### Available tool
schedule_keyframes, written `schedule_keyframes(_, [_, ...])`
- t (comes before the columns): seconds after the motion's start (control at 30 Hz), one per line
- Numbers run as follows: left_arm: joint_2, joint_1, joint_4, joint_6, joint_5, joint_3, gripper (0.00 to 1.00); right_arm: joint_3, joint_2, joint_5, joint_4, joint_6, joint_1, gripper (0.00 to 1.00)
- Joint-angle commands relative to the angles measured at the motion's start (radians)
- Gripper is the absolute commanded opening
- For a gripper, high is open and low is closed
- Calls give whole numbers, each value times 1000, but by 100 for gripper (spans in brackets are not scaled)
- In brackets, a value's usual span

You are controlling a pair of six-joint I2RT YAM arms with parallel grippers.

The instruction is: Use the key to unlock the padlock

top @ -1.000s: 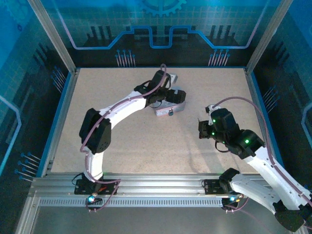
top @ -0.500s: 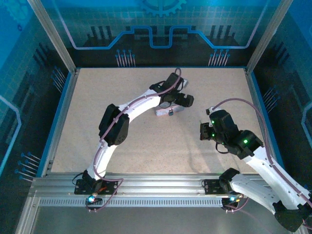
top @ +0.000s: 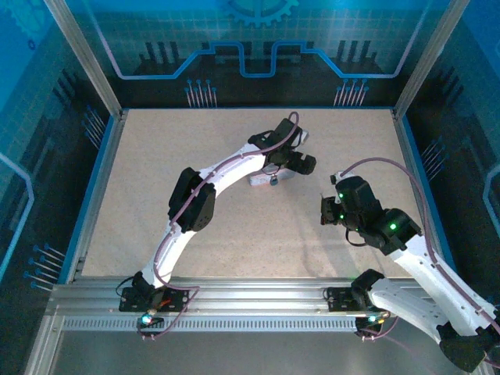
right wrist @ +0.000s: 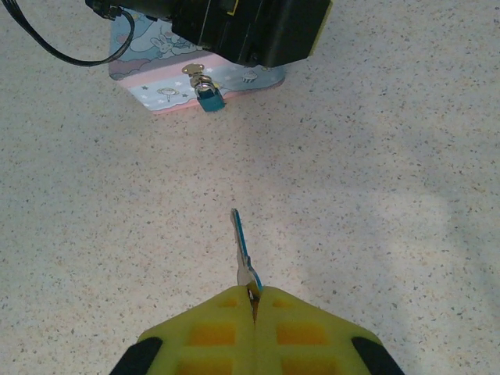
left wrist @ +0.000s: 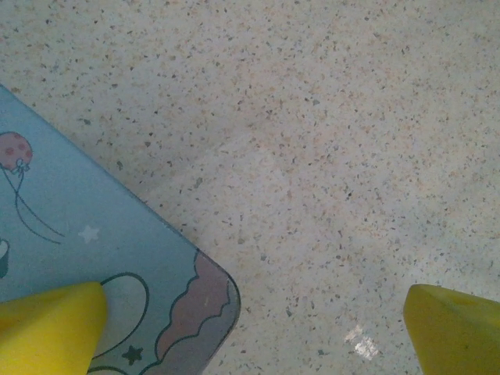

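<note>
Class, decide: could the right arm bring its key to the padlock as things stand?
Probably yes: bare table lies between the key and the padlock on the near side of the tin; the left hand hovers above it.

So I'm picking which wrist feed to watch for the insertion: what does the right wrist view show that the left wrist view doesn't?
Right wrist: the key pinched between the shut right fingers, pointing roughly toward the padlock, which hangs on the front of the box. Left wrist: the left fingers spread wide, one over the lid's rounded corner, and the lid's balloon print. Both: the box and the speckled table.
</note>
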Motion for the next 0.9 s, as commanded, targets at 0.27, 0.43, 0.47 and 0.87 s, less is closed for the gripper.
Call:
schedule_keyframes(0.27, [8,-15,-85,19,36,-11,99,3,6,14,-28,5,-22,0])
schedule_keyframes(0.43, [-57,-24,-62,8,47,-109,99,4,-2,10,-44,-2,-38,0])
schedule_keyframes(0.47, [-72,-23,-51,3,50,-133,99,4,-4,10,-44,-4,-40,0])
schedule_keyframes(0.87, [-222,-59,42,-38,80,-337,99,-16,-15,-19,-42,-1,-77,0])
